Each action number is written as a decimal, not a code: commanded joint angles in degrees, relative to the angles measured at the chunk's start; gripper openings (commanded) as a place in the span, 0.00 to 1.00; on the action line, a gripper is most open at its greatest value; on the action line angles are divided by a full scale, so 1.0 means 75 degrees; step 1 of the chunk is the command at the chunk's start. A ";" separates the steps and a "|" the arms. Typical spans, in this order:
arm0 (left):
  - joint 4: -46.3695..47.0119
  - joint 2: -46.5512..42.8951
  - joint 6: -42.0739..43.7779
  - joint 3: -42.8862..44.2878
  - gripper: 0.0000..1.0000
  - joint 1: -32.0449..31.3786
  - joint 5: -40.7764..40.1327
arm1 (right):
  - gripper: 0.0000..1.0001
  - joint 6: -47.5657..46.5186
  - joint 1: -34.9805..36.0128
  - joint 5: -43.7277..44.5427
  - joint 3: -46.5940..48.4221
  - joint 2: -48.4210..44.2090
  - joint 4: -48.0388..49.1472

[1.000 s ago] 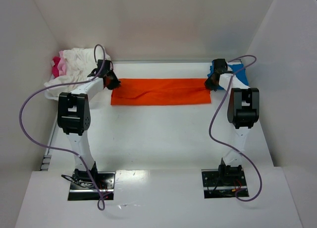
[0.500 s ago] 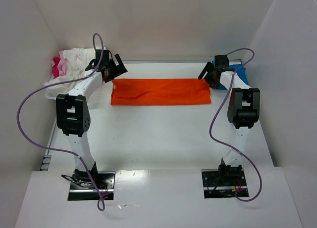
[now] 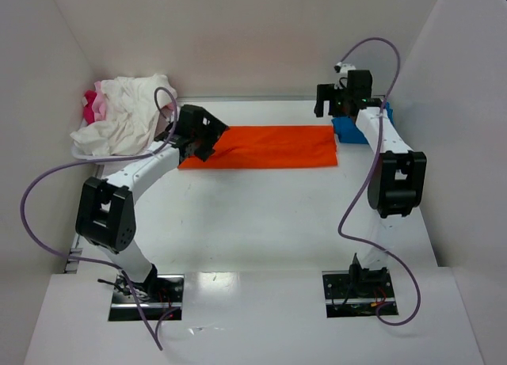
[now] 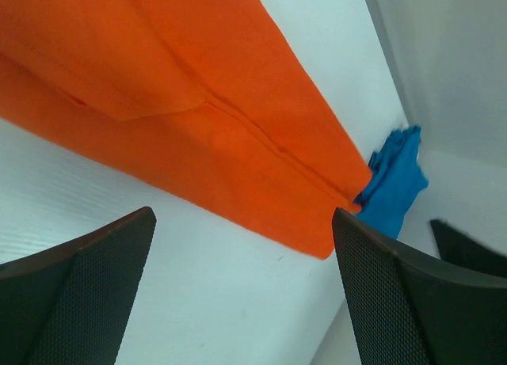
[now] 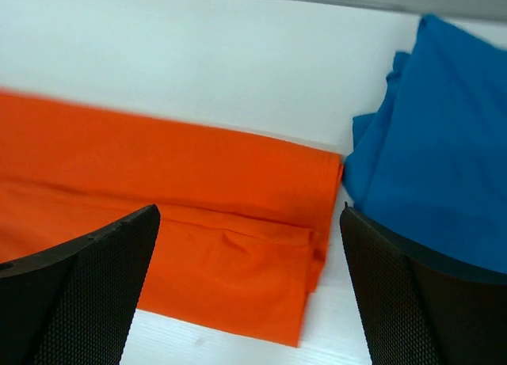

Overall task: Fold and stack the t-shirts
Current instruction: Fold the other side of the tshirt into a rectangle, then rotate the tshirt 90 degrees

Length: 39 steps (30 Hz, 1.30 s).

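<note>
— Four colours of cloth on the white table (image 3: 261, 214). Largest first?
— Orange t-shirt (image 3: 269, 146): lies folded into a long flat band, set crosswise toward the table's far side.
— Next in size?
— White shirts (image 3: 119, 121): heaped loose near the orange t-shirt's left end. Cannot tell whether touching it, with the arm in the way.
— And at the other end?
— Blue t-shirt (image 3: 354, 131): folded against the orange t-shirt's right end, touching its far corner.
— Anything smaller?
— Pink one (image 3: 91, 108): only a scrap, peeking from behind the white heap on the side away from the orange t-shirt.
— Tools?
— Left gripper (image 4: 245, 302): hangs over the orange t-shirt's left end, fingers spread wide, nothing between them. Right gripper (image 5: 249, 294): hovers above its far right corner, beside the blue, likewise spread and empty.
</note>
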 commanded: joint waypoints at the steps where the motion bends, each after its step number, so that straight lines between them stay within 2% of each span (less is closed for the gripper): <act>1: 0.0113 0.0164 -0.1897 0.0319 1.00 -0.0201 -0.1312 | 1.00 -0.3032 0.0703 0.0102 -0.0139 -0.0043 -0.0376; 4: -0.0009 0.0863 -0.2083 0.0890 1.00 -0.0272 -0.1385 | 1.00 -0.3195 0.0725 0.0000 -0.0221 0.0285 -0.0376; 14: 0.0073 0.1426 -0.2552 0.1323 1.00 -0.0191 -0.1558 | 1.00 -0.3897 0.0725 0.0235 -0.0701 0.0543 -0.0263; 27: 0.0659 0.1478 -0.2338 0.0836 1.00 0.0415 -0.1025 | 1.00 -0.4355 0.1372 0.1452 -0.0702 0.1671 -0.0411; 35: 0.0425 0.1407 -0.1831 0.0785 1.00 0.0466 -0.1753 | 1.00 -0.4121 0.1777 0.1523 -0.0682 0.1961 -0.0715; 39: 0.0000 0.1407 -0.1545 0.0785 1.00 0.0466 -0.2063 | 1.00 -0.3968 0.2256 0.1834 -0.1215 0.1545 -0.0747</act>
